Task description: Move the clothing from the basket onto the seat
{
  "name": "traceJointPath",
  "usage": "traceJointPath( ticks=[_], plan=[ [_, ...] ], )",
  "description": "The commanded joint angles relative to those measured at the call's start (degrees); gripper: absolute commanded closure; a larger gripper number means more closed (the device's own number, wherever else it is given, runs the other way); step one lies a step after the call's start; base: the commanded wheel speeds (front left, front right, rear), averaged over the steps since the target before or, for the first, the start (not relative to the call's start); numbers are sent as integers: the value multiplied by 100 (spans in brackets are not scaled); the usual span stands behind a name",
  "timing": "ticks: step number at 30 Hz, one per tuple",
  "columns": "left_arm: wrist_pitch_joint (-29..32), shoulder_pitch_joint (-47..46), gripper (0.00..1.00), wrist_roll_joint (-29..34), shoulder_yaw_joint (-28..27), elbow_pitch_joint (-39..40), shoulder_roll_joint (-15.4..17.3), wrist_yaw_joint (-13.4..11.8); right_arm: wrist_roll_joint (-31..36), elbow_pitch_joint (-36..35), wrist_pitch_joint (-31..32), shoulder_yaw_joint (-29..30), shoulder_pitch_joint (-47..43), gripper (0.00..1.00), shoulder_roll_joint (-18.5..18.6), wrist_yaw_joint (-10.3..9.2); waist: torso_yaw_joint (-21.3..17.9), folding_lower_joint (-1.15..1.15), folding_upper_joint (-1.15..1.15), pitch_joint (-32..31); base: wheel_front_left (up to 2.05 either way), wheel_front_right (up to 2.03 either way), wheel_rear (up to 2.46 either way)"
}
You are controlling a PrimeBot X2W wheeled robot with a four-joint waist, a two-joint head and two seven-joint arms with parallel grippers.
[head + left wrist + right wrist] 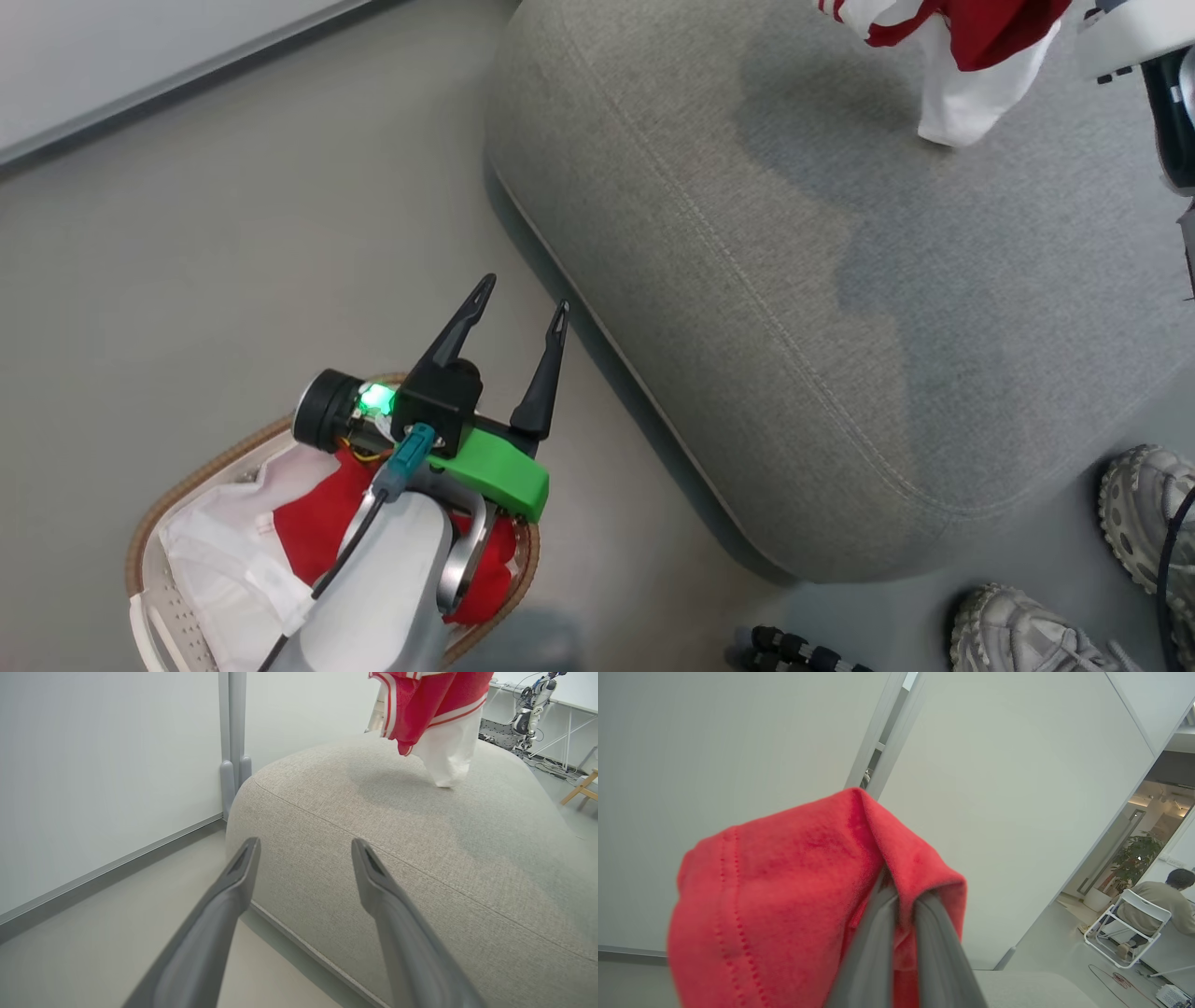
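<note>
The seat [794, 327] is seen as a large cushion of coarse grey woven fabric, with rounded corners and a stitched seam running along its edge. It is set on a smooth, pale grey floor [233, 280]. One red garment [430, 700] is held up over the far part of the seat. It is made of soft, fleecy material with white striped trim, and a plain white panel hangs from it. Whether the panel's lower tip touches the cushion cannot be told. The right hand [903, 891] is clenched on a fold of this garment, its dark fingers pressed together with the red cloth draped over them.

The basket [187, 485] is placed on the floor just beside the seat. It is oval and of white plastic, with a brown woven rim. A crumpled white liner cloth [224, 551] and a second red garment [313, 527] are bunched inside it. The left hand [524, 293] is released, its long tapering fingers spread wide with nothing between them, above the basket's far rim. Two pale, thick-soled shoes [1144, 523] are seen on the floor near the seat's corner.
</note>
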State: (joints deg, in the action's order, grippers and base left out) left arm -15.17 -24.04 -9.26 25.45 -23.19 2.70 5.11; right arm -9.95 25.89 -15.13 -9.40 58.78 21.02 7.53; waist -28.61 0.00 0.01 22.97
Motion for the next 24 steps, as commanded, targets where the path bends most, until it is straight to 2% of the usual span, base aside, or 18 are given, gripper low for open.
traceJointPath(
  ticks=[1,8,14,17,19,20,24],
  plan=[
    [3,-162,0,100,-23,-17,36,41,-59,96,-3,106,58,100,-20,-8,374,0,-1,563,0,0,0],
    [3,-456,0,297,-55,-110,37,98,63,904,-2,868,-354,100,-160,-8,635,0,-1,1006,0,0,0],
    [3,-416,0,332,-122,-155,35,133,396,1541,-2,1421,-911,100,-414,-8,737,0,-1,1094,0,0,0],
    [3,-315,0,289,-172,-153,33,134,532,1612,-3,1626,-1119,100,-511,-8,749,0,-1,1055,0,0,0],
    [3,-260,0,252,-163,-150,33,136,634,1589,-2,1803,-1315,41,-605,-8,766,0,-1,987,0,0,0],
    [3,-253,0,229,-152,-138,31,129,705,1565,-2,1884,-1430,0,-644,-8,776,0,-1,944,0,0,0],
    [3,-190,0,123,-152,-102,32,59,824,1409,-2,2274,-1788,0,-765,-8,814,0,-1,715,0,0,0]
  ],
)
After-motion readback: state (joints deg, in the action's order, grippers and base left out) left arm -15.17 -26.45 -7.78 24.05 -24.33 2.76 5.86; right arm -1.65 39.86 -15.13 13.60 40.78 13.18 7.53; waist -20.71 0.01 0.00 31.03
